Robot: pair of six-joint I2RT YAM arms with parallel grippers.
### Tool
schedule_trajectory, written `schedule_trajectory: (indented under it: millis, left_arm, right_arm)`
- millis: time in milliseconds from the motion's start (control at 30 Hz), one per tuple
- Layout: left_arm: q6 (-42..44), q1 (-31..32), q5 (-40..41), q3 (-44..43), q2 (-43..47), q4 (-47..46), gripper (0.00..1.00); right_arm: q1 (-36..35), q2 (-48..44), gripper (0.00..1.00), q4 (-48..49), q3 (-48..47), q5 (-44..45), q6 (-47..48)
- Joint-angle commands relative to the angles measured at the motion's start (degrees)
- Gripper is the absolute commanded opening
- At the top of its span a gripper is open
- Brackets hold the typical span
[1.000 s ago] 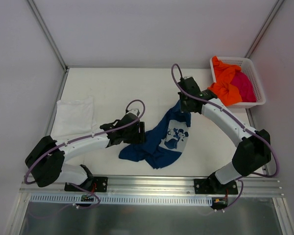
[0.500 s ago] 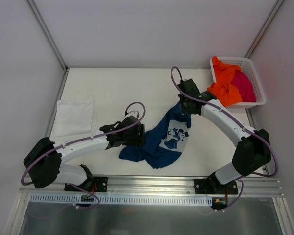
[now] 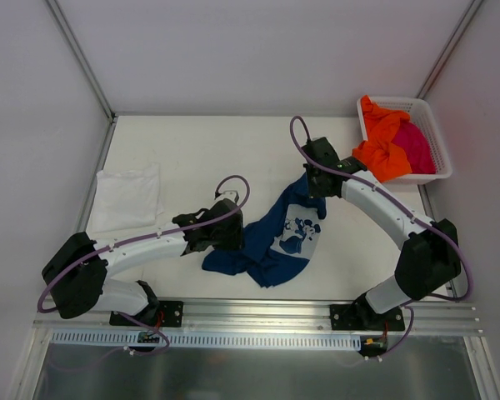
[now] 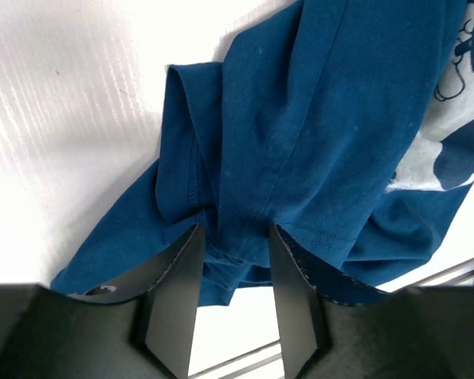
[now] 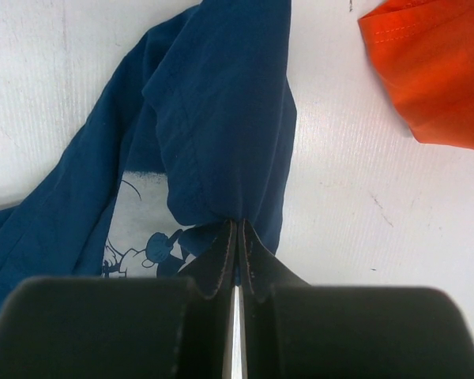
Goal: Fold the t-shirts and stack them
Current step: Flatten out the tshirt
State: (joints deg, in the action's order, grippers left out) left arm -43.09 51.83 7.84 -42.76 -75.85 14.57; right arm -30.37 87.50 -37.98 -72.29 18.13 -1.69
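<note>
Top external view shows me the flat white table (image 3: 200,150), and on it, between the two arms, the navy blue cloth t-shirt with a pale square chest print (image 3: 267,246), crumpled and twisted, one end drawn up toward the right arm. The plain white cloth t-shirt (image 3: 127,198) lies flat at the table's left edge, well apart. The white plastic lattice basket (image 3: 400,102) at the far right corner holds the orange t-shirt (image 3: 382,142), spilling over its near rim, and the magenta t-shirt (image 3: 417,146). I judge the navy cloth light, limp and apt to sag and bunch, so I would take it at hems or shoulder seams, two corners well apart, to spread it. The right gripper (image 5: 235,225) has its fingers pressed together on a gathered fold of the navy cloth. The left gripper (image 4: 235,233) has its fingers partway apart, straddling a bunched hem; I see no firm pinch.
</note>
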Motion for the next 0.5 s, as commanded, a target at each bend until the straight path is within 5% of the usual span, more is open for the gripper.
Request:
schedule_trajectory:
  millis: [0,200,400,467]
  left_arm:
    - [-0.07,0.72,1.13,-0.65,-0.26,-1.30,0.37]
    - [0.29,0.81,-0.01,-1.80,-2.10,-2.26,0.19]
    - [0.29,1.16,-1.68,-1.97,-3.51,-3.49,0.18]
    - [0.38,1.43,-1.77,-1.97,-3.42,-3.49,0.08]
  right_arm:
    - [-0.13,-2.25,0.01,-0.34,0.40,0.33,-0.77]
    - [-0.13,-2.25,0.01,-0.26,0.49,0.33,-0.68]
    - [-0.13,-2.34,0.01,-0.34,0.57,0.15,-0.50]
    - [-0.13,-2.34,0.00,-0.34,0.57,0.33,-0.59]
